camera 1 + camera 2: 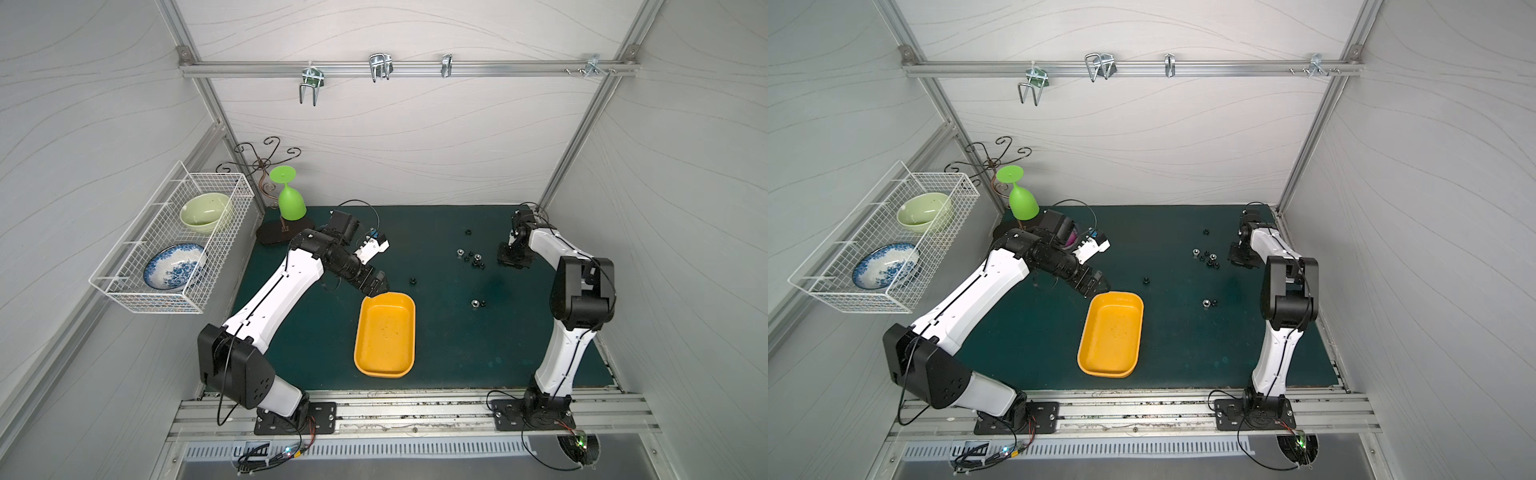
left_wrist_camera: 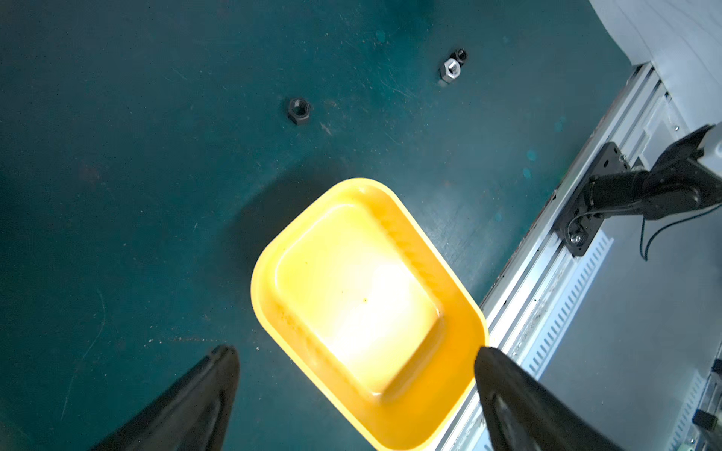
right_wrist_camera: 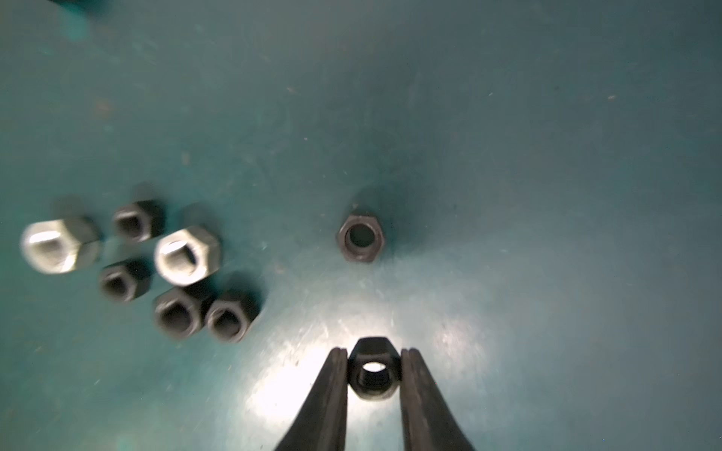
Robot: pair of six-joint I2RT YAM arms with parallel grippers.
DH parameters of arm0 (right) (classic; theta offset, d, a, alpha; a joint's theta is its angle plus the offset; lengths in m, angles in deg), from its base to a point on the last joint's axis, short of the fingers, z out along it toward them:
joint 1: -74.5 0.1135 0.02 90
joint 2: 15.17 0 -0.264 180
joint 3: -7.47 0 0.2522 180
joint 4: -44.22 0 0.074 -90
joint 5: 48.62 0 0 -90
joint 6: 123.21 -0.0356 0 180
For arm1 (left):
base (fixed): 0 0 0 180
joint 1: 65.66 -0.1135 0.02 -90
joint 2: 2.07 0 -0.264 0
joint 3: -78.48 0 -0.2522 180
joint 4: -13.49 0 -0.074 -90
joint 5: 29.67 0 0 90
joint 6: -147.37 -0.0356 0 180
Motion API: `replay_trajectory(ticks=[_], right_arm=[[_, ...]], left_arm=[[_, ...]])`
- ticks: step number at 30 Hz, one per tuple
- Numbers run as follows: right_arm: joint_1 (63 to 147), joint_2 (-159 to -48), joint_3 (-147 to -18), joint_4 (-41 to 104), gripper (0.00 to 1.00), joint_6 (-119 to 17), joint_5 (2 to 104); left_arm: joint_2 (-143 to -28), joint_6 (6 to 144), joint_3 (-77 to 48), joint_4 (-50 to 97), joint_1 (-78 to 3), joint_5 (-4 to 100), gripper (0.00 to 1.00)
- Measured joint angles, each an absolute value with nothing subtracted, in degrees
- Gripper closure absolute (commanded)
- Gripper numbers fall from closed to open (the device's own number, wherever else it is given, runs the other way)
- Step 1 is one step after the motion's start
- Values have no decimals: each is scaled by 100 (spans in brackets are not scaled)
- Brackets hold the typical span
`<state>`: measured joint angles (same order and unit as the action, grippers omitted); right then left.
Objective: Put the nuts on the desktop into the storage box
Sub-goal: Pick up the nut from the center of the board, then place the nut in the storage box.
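Observation:
The yellow-orange storage box (image 1: 385, 332) (image 1: 1111, 332) (image 2: 351, 293) lies on the dark teal desktop (image 1: 457, 353), and I see nothing inside it. My left gripper (image 1: 380, 286) (image 2: 357, 351) hangs open over the box's far left corner, nothing between its fingers. My right gripper (image 3: 373, 351) (image 1: 513, 259) is down at the mat on the far right, shut on a black nut (image 3: 373, 373). Several nuts (image 3: 168, 265) (image 1: 471, 257) cluster just left of it, black and silver. A lone black nut (image 3: 361, 238) lies beyond the fingertips. Another black nut (image 1: 412, 281) (image 2: 299, 110) sits near the box.
A silver nut (image 1: 475, 303) (image 2: 451, 70) with a small black one beside it lies right of the box. One more nut (image 1: 467, 232) lies farther back. A white wire basket (image 1: 174, 245) with two bowls hangs on the left wall, and a green goblet (image 1: 289, 195) stands upside down at the back left.

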<state>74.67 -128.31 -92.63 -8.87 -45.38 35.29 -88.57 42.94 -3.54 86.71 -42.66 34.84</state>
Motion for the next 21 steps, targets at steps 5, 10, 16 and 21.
replay_trajectory(ticks=[5, 10, 16, 21], right_arm=[[7624, -12440, -9067, -804, 75, -4428, 3610], [8022, -11986, -8901, -716, 75, -4210, 3739], [8540, -11546, -8894, -603, 75, -3965, 4041], [9128, -11409, -8896, -594, 75, -3749, 4238]], left_arm=[[-8975, 4827, -216, 8512, -4266, 3479, 1], [-9056, 5295, -196, 8385, -4266, 3503, 1], [-9063, 5546, -196, 8326, -4296, 3613, 1], [-9036, 5610, -196, 8313, -4456, 3604, 2]])
